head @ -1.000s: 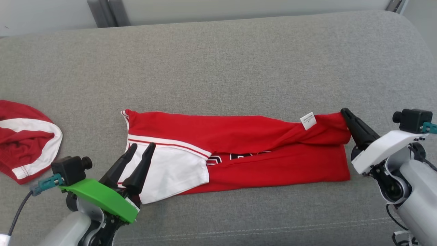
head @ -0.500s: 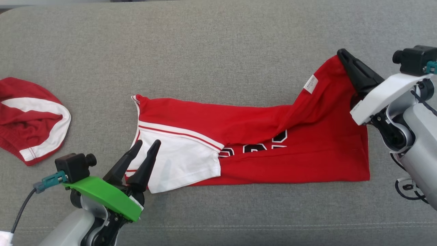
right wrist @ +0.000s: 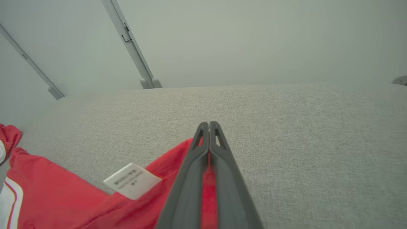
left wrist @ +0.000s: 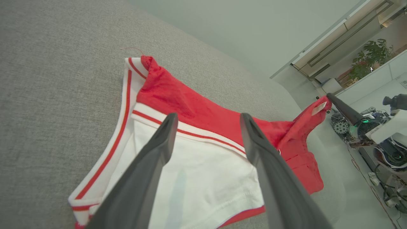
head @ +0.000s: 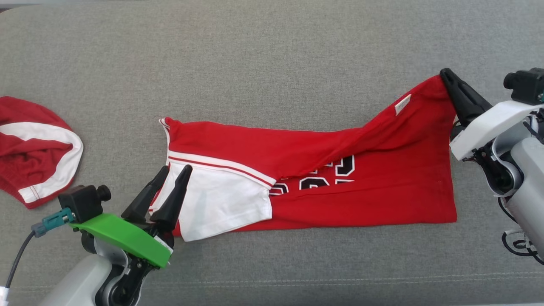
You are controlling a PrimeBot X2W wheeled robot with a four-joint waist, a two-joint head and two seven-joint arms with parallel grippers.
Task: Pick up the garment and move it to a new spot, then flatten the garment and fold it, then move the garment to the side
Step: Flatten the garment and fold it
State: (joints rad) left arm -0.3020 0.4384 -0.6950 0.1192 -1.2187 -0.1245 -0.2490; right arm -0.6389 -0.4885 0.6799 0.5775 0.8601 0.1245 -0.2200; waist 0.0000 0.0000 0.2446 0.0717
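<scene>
One wht tag (head: 403,104) on garment (head: 361,204); txt unreadable, numerals (head: 325,177) half-hidden.

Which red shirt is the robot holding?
The long jersey with black numbers: the right gripper pinches its far corner. The crumpled garment at the left lies untouched.

Grey couch (head: 272,63) bears 2 garments: red-and-white jersey (head: 361,199) centre, red-and-white bundle (head: 29,165) left
</scene>
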